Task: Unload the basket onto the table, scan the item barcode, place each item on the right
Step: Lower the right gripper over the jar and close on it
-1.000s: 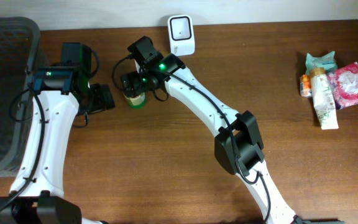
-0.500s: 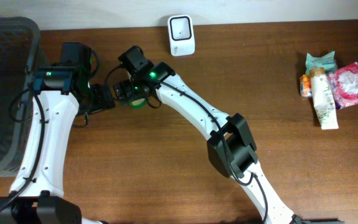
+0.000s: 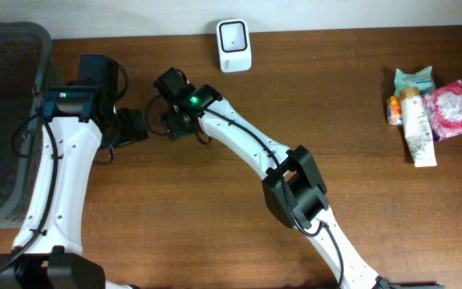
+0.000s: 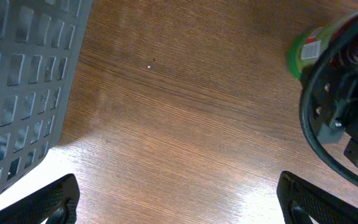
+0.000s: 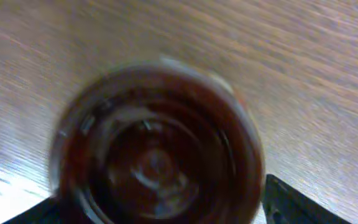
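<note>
The item is a jar (image 4: 308, 45), dark brown on top and green lower down, standing on the wooden table. My right gripper (image 5: 160, 208) is straight above it, one finger on each side of the jar. The blur hides whether the fingers (image 5: 294, 202) press on it. In the overhead view the right gripper (image 3: 175, 120) covers the jar. My left gripper (image 3: 132, 127) (image 4: 185, 199) is open just left of the jar, with only bare table between its fingers. The white barcode scanner (image 3: 234, 45) stands at the table's back edge.
A dark mesh basket (image 3: 6, 120) (image 4: 23, 74) fills the left side, close to the left arm. Several packaged items (image 3: 427, 112) lie at the far right. The right arm (image 3: 295, 185) stretches diagonally across the table's middle.
My right gripper has come down over the jar, and its fingers have narrowed. The left arm has stayed still.
</note>
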Controlling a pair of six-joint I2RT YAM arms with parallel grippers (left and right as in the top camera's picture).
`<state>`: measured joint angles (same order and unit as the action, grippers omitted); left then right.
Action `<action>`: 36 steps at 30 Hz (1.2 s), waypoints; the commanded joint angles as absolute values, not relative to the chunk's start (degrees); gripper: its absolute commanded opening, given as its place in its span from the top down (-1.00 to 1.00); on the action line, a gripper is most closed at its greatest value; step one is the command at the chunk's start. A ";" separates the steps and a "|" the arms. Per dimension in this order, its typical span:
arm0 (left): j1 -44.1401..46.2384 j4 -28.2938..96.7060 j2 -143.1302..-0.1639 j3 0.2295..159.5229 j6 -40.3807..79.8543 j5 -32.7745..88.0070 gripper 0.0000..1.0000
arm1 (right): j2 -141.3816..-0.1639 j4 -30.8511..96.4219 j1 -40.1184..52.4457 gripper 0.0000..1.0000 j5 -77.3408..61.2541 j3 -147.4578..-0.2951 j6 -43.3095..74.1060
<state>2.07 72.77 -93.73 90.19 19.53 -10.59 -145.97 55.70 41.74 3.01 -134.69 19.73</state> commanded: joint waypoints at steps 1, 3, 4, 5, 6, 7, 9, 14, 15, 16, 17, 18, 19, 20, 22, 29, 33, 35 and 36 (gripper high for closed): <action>1.78 72.71 -92.88 90.02 19.70 -11.22 -0.98 | -145.73 58.26 41.98 -0.52 6.90 -135.70 20.03; 1.80 72.71 -92.88 90.02 19.70 -11.22 -0.98 | -144.99 60.75 41.98 -0.50 8.75 -135.70 20.03; 1.80 72.71 -92.88 90.02 19.70 -11.22 -0.98 | -144.64 61.69 41.98 -0.49 9.76 -135.70 20.03; 1.80 72.71 -92.88 90.02 19.70 -11.22 -0.98 | -144.31 62.39 41.98 -0.49 10.24 -135.70 20.01; 1.80 72.71 -92.88 90.02 19.70 -11.22 -0.98 | -143.79 62.85 41.98 -0.49 10.31 -135.72 20.01; 1.80 72.71 -92.88 90.02 19.70 -11.22 -0.98 | -143.15 62.81 41.98 -0.51 10.13 -135.72 20.01; 1.80 72.71 -92.88 90.02 19.70 -11.22 -0.98 | -141.62 61.84 41.98 -0.56 9.63 -136.16 19.99; 1.80 72.71 -92.88 90.02 19.70 -11.22 -0.98 | -140.55 57.54 41.98 -0.90 2.55 -138.26 19.75; 1.80 72.71 -92.88 90.02 19.70 -11.22 -0.98 | -140.55 56.49 41.98 -0.91 0.91 -138.23 19.77; 1.80 72.71 -92.88 90.04 19.70 -11.22 -0.98 | -140.55 55.44 41.98 -0.91 0.25 -138.23 19.79; 1.80 72.71 -92.88 90.02 19.70 -11.22 -0.99 | -140.55 54.59 41.98 -0.94 0.19 -138.23 19.79; 1.80 72.71 -92.88 90.04 19.70 -11.22 -0.98 | -140.55 53.56 41.98 -0.97 0.16 -138.23 19.79; 1.80 72.71 -92.88 90.02 19.70 -11.22 -0.98 | -140.55 52.80 41.98 -0.98 0.16 -138.23 19.79; 1.80 72.71 -92.88 90.04 19.70 -11.22 -0.98 | -140.62 51.92 41.98 -0.97 0.19 -138.21 19.77; 1.80 72.71 -92.88 90.04 19.70 -11.22 -0.98 | -140.97 50.30 41.98 -0.97 0.21 -138.17 19.77; 1.80 72.71 -92.88 90.02 19.70 -11.22 -0.99 | -144.73 47.51 41.87 -0.97 8.21 -135.92 19.77; 1.80 72.71 -92.88 90.02 19.70 -11.22 -0.98 | -146.15 47.51 41.82 -0.97 8.21 -135.83 19.77; 1.80 72.71 -92.88 90.02 19.70 -11.22 -0.98 | -146.85 47.53 41.82 -0.98 8.19 -135.83 19.75; 1.80 72.71 -92.88 90.02 19.70 -11.22 -0.98 | -147.39 47.53 41.82 -0.99 8.19 -135.83 19.77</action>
